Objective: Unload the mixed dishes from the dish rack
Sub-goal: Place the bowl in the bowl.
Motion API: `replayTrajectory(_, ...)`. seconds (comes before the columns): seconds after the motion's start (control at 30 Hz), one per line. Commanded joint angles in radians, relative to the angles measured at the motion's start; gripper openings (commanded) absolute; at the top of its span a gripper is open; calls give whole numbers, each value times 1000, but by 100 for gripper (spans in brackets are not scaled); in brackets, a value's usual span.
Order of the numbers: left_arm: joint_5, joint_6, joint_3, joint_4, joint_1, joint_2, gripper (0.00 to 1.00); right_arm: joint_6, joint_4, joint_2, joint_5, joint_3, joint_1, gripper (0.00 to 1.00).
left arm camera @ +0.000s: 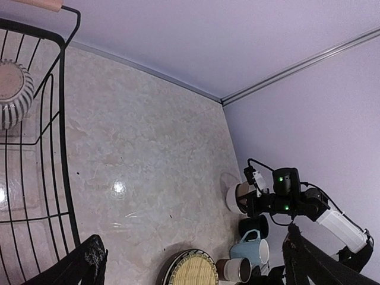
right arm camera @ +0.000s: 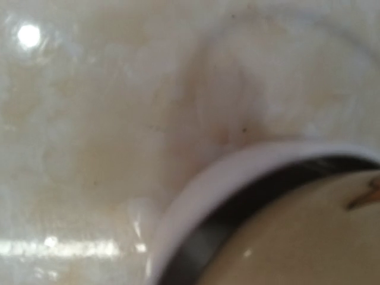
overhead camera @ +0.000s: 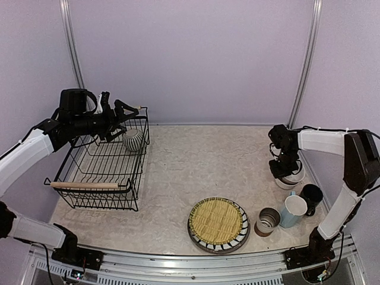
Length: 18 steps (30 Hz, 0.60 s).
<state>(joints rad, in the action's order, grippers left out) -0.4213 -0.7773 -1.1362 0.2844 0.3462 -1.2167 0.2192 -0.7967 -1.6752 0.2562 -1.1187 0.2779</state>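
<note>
the right gripper [overhead camera: 284, 170] is the hard one to read. from above it is down in the white bowl [overhead camera: 294, 178] at the far right of the table [overhead camera: 196, 160], with its own body hiding its fingers. its wrist camera gives only a blurred close-up of that bowl's rim, with the beige bowl [right arm camera: 297, 237] nested inside. the jaws are closed together; whether they pinch anything i cannot tell.

the left gripper [overhead camera: 119, 105] hangs over the far end of the dish rack [overhead camera: 138, 178], spread wide and holding nothing. its fingers [left arm camera: 89, 264] are cut off at the bottom of its wrist view. the arm covers most of the rack's far handle, while the near wooden handle [overhead camera: 85, 185] shows whole. the grey-striped pot [overhead camera: 133, 140] sits in the rack's far right corner, just beside the gripper.

near the front of the table lies the striped plate [overhead camera: 239, 237], and the yellow woven mat [overhead camera: 217, 219] covers all but its rim. to its right stand the brown-white cup [overhead camera: 268, 221], the light blue mug [overhead camera: 293, 211] and the black mug [overhead camera: 311, 196].
</note>
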Motion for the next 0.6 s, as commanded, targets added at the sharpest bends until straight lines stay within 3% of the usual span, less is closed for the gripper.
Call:
replayTrajectory(0.0, 19, 60, -56, 137, -7, -38, 99, 0, 39, -8, 34, 19, -12, 8)
replayTrajectory(0.3, 113, 143, -129, 314, -23, -111, 99, 1, 34, 41, 25, 5, -11, 39)
replayTrajectory(0.57, 70, 31, -70, 203, -167, -136, 99, -7, 6, 196, -1, -39, -11, 75)
